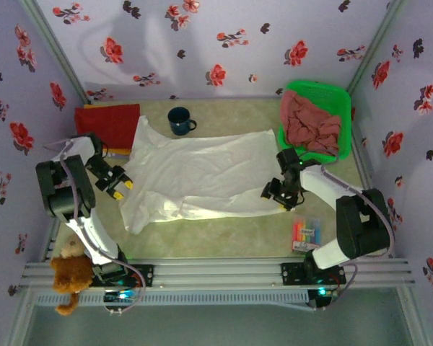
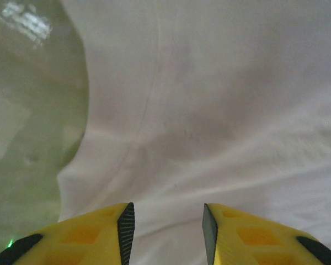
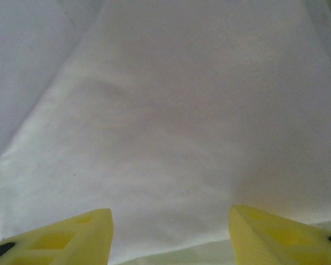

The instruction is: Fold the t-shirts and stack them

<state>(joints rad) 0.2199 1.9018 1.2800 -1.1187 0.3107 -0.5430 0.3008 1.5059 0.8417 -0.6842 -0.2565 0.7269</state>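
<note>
A white t-shirt [image 1: 202,173] lies spread across the middle of the table, its near hem rumpled. A red t-shirt [image 1: 108,122] sits folded at the back left. Dusty-pink t-shirts [image 1: 310,122] are heaped in the basket at the back right. My left gripper [image 1: 119,186] hovers at the white shirt's left edge. In the left wrist view its yellow fingers [image 2: 99,234] stand apart over the white cloth [image 2: 220,110], so the left gripper [image 2: 165,212] is open. My right gripper [image 1: 278,193] sits at the shirt's right edge. Seen from the right wrist, this gripper [image 3: 171,212] is open wide above the white cloth [image 3: 176,110], with nothing pinched.
A dark blue mug [image 1: 180,120] stands just behind the white shirt. The green basket [image 1: 339,94] fills the back right corner. A pack of coloured markers [image 1: 307,234] lies near the right arm's base. A brown teddy bear [image 1: 68,272] sits at the front left rail.
</note>
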